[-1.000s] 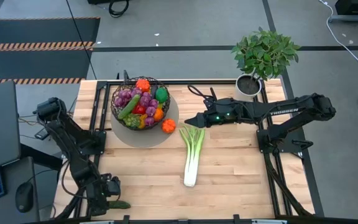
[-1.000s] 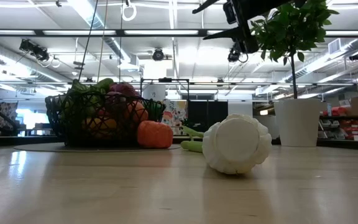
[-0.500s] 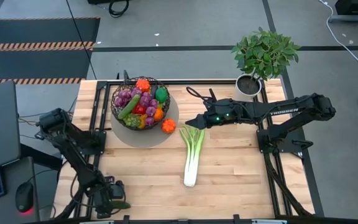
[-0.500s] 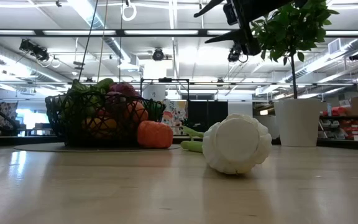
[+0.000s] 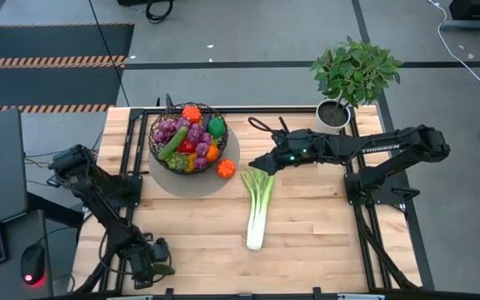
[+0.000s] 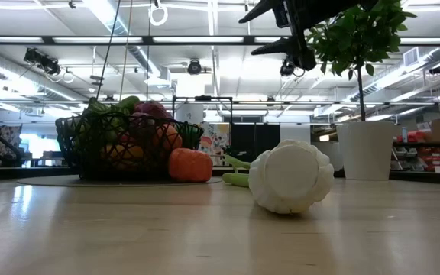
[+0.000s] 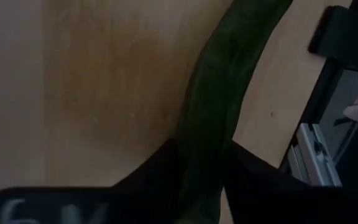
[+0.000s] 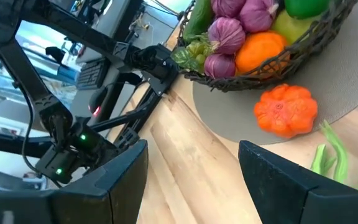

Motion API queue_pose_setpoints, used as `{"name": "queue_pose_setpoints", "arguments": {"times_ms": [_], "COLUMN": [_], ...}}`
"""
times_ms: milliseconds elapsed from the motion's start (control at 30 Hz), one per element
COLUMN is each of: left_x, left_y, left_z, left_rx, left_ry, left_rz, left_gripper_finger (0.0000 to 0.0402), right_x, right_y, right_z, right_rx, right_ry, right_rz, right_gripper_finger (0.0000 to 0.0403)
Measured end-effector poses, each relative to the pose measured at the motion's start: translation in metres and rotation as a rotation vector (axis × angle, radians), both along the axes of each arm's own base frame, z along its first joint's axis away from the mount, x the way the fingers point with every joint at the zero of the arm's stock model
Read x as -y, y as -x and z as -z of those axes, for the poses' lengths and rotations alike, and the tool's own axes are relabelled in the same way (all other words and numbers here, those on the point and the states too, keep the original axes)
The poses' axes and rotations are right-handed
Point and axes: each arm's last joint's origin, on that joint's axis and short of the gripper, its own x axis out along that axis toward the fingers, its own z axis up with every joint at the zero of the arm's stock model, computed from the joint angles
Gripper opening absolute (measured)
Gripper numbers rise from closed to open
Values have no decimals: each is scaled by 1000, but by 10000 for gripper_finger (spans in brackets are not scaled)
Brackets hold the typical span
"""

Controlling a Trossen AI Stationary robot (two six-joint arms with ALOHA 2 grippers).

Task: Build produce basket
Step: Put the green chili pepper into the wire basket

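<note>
The right gripper [image 8: 191,171] shows 2 dark fingers [image 8: 120,174] spread apart with nothing between them, above the wood table [image 8: 185,155]. Ahead, the basket [image 8: 272,56] of produce [image 8: 241,25] sits on a grey mat [image 8: 353,93]. An orange pumpkin [image 8: 286,110] lies on the mat beside it. The left arm [image 8: 48,112] stands beyond.

Your wooden table [image 5: 307,225] carries a round grey mat [image 5: 192,182] under the basket [image 5: 187,136], an orange pumpkin-shaped piece [image 5: 226,168], the leek [image 5: 258,206], a white plant pot [image 5: 333,116], and a cucumber [image 7: 219,106] at the front-left edge.
</note>
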Motion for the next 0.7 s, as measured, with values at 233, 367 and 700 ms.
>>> {"name": "queue_pose_setpoints", "arguments": {"times_ms": [233, 367, 700], "left_x": [-21, -41, -123], "left_y": [-17, -26, -59], "left_z": [-23, -45, -140], "left_rx": [-29, -50, 97], "left_ry": [87, 111, -44], "left_rz": [-78, -138, -369], "left_gripper_finger": [92, 98, 101], "right_x": [10, 18, 43], "right_y": [1, 1, 4], "right_z": [0, 0, -4], "right_rx": [-3, 0, 47], "right_ry": [51, 38, 73], "right_rz": [2, -29, -108], "right_gripper_finger": [255, 255, 254]}}
